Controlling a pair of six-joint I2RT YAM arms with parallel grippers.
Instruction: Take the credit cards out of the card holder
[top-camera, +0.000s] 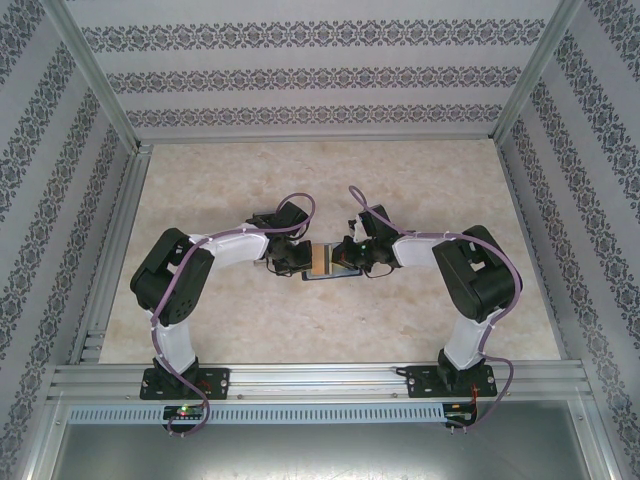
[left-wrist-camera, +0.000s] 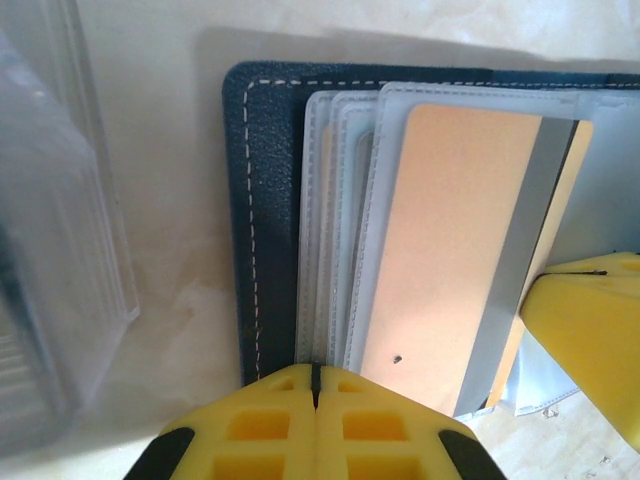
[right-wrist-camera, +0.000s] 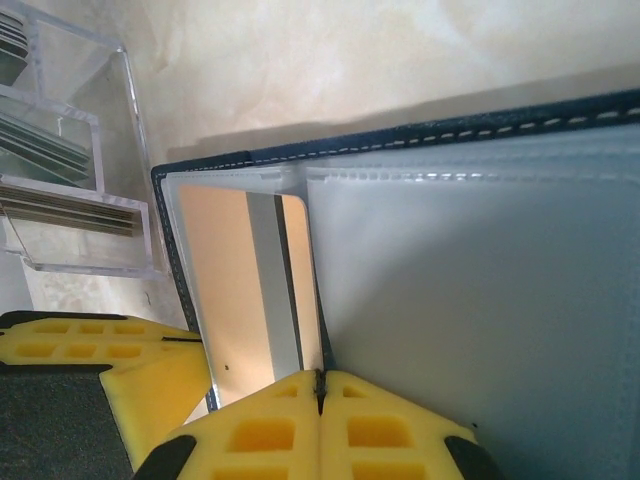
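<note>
The dark navy card holder (top-camera: 343, 272) lies open on the table between my two arms. Its stitched cover (left-wrist-camera: 262, 200) and stacked clear sleeves (left-wrist-camera: 340, 230) are plain in the left wrist view. A tan credit card (left-wrist-camera: 455, 240) with a grey stripe sits in the top sleeve. My left gripper (left-wrist-camera: 315, 378) is shut, its tips at the near ends of the sleeves. My right gripper (right-wrist-camera: 320, 380) is shut with its tips meeting on the right edge of the tan credit card (right-wrist-camera: 225, 280), beside a wide clear sleeve (right-wrist-camera: 470, 290). In the top view, the left gripper (top-camera: 298, 262) and right gripper (top-camera: 354, 260) flank the holder.
A clear acrylic tray (right-wrist-camera: 75, 170) with thin dark cards in its slots stands just beyond the holder's left end, also blurred at the left of the left wrist view (left-wrist-camera: 60, 250). Aluminium frame rails (top-camera: 300, 375) and patterned walls bound the marble table (top-camera: 330, 180).
</note>
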